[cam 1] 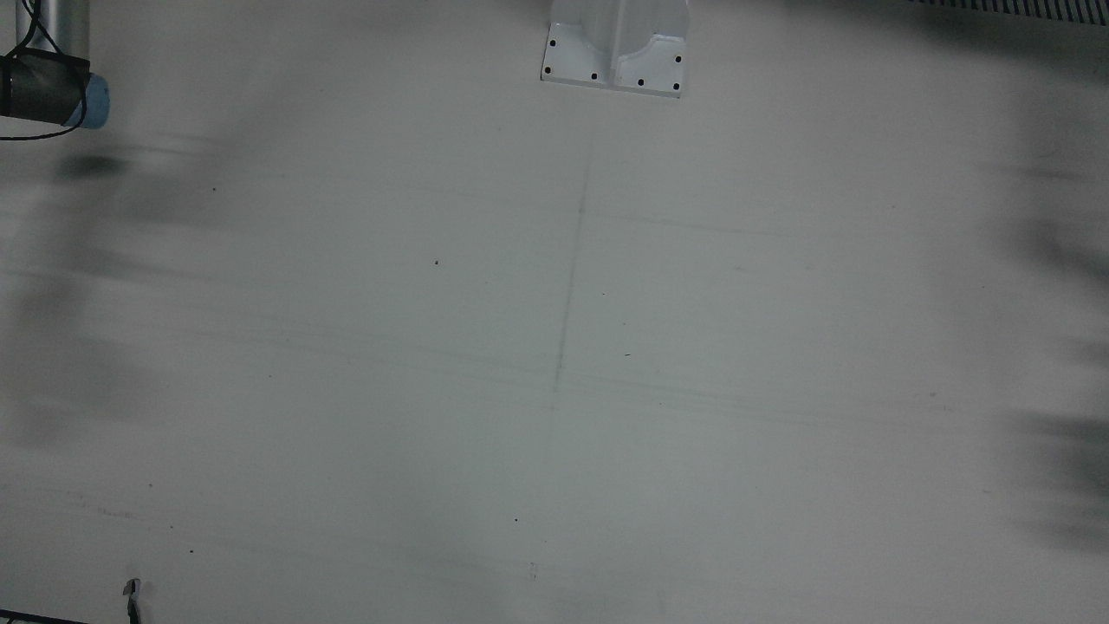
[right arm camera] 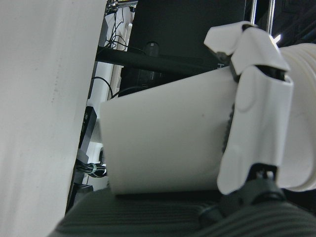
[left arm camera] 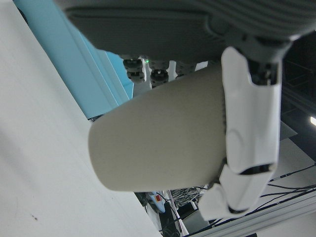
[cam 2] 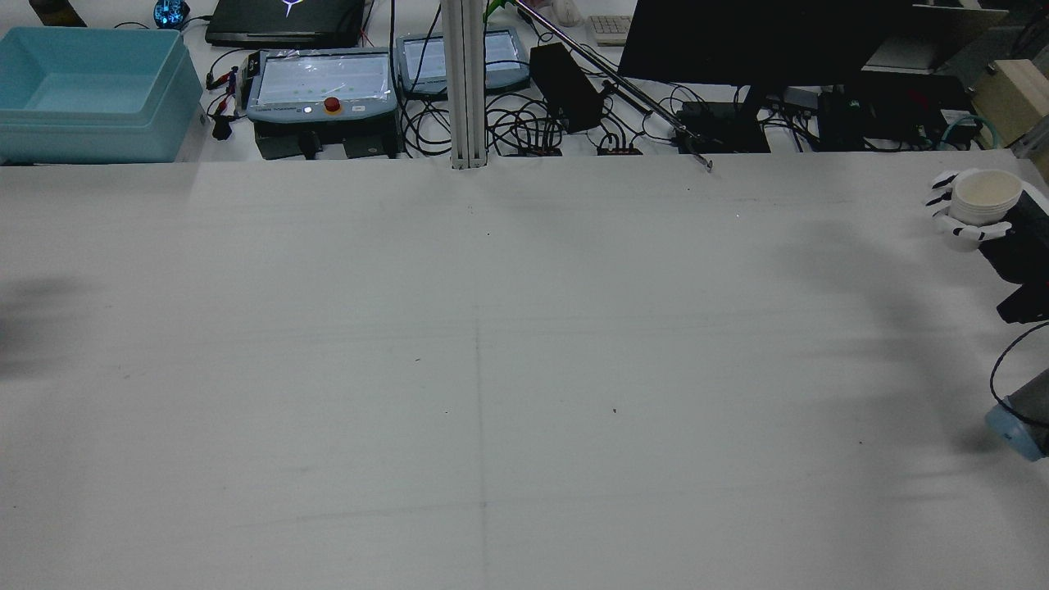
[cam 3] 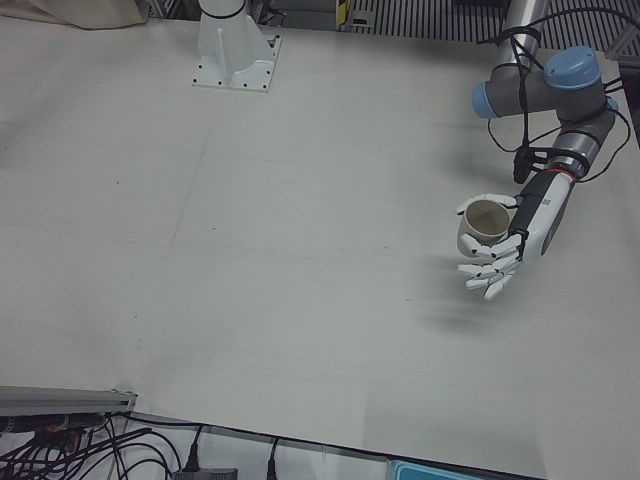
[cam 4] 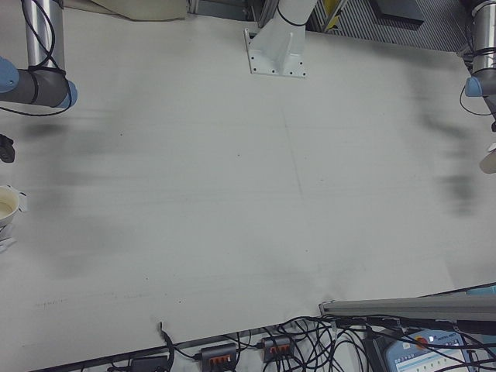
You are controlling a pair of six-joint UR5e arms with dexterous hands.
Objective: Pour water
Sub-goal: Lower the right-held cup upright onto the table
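The white table [cam 2: 492,369] is bare across its near and middle stretches, marked only by a faint seam line and a few dark specks.

At the robot's right edge of the table, the right hand [cam 2: 996,229] is wrapped around a white paper cup [cam 2: 987,195]. The cup stands upright with its mouth up and is lifted clear of the tabletop. Its fingers [right arm camera: 256,123] press against the cup's wall just below the rim.

Well apart on the opposite side, the left hand [cam 3: 515,245] holds a beige cup [cam 3: 484,225], also upright and raised above the table, with a shadow beneath it. The fingers [left arm camera: 249,128] curl around its side.

Beyond the far edge lie a blue bin [cam 2: 90,94], two teach pendants [cam 2: 324,82], tangled cables and a dark monitor [cam 2: 762,41].
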